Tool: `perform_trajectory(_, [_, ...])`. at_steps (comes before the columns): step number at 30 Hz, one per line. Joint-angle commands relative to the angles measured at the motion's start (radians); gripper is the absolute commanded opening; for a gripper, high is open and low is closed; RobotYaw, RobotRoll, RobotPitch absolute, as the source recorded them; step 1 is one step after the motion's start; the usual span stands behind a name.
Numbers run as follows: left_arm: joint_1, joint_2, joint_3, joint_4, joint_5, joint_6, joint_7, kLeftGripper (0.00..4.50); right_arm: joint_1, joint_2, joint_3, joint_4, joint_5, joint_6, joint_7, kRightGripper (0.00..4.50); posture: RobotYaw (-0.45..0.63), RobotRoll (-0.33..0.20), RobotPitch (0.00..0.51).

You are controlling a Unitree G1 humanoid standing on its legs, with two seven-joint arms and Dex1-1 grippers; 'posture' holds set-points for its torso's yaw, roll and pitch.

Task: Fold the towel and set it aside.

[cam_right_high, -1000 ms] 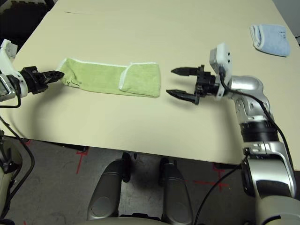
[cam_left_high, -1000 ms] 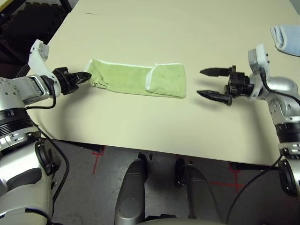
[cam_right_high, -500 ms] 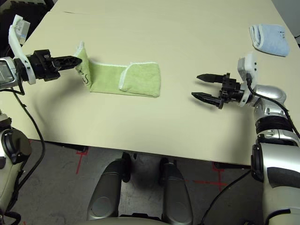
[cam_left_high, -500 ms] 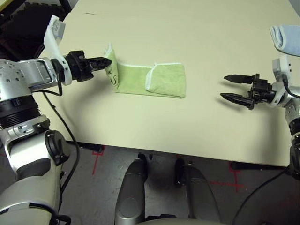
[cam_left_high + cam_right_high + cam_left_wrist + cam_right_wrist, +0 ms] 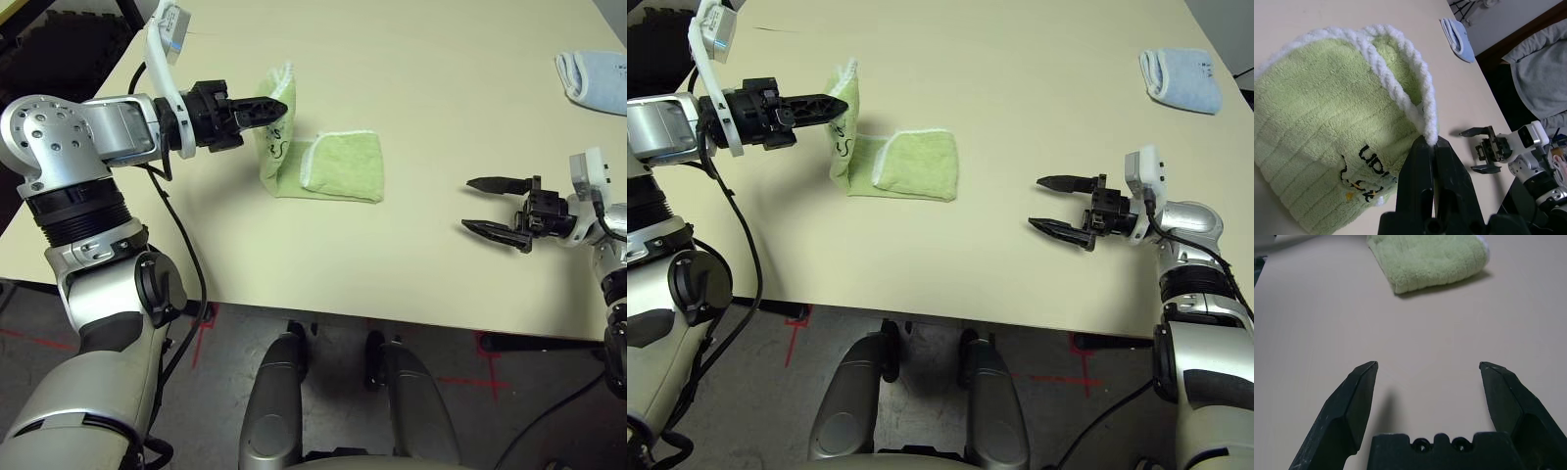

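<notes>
1. Left gripper (image 5: pixel 277 106) had its fingers pinched tight on the towel (image 5: pixel 338 168) edge, that end lifted off the worktop (image 5: pixel 421 88).
2. Right gripper (image 5: pixel 486 206) sat spread wide, holding nothing, well apart from it.

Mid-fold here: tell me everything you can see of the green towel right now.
The towel is light green terry cloth with white stitched edging and dark embroidered lettering near one end. It lies on the table as a narrow strip, its right end already folded back over itself. Its left end is lifted off the table and stands up, pinched at the white edge by the left gripper, whose jaws are shut on it. The rest lies flat. The right gripper hovers apart to its right, jaws open, not touching it.
</notes>
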Motion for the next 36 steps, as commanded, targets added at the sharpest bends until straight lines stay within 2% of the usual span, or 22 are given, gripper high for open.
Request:
perform_trajectory(1, [-0.022,-0.03,-0.019,-0.015,-0.009,0.016,0.01,0.02,0.011,0.002,-0.006,0.042,-0.015,-0.04,0.006,4.5,0.09,0.0,0.263])
perform_trajectory(11, [-0.041,-0.115,-0.063,-0.02,-0.021,0.016,0.015,0.02,0.022,0.017,0.001,0.025,-0.01,-0.061,0.006,4.5,0.08,0.0,0.263])
perform_trajectory(23, [0.024,-0.07,-0.246,-0.041,-0.008,0.006,-0.055,0.02,-0.038,0.071,-0.002,0.013,-0.058,-0.04,-0.014,4.5,0.07,0.0,0.262])
perform_trajectory(30, [-0.003,-0.133,-0.263,-0.01,0.012,-0.032,-0.05,0.02,-0.031,0.087,-0.009,0.002,-0.073,-0.047,-0.021,4.5,0.07,0.0,0.263])
perform_trajectory(36, [-0.039,-0.149,-0.296,0.022,0.022,-0.068,-0.074,0.02,-0.028,0.091,-0.013,0.0,-0.076,-0.048,-0.021,4.5,0.07,0.0,0.263])
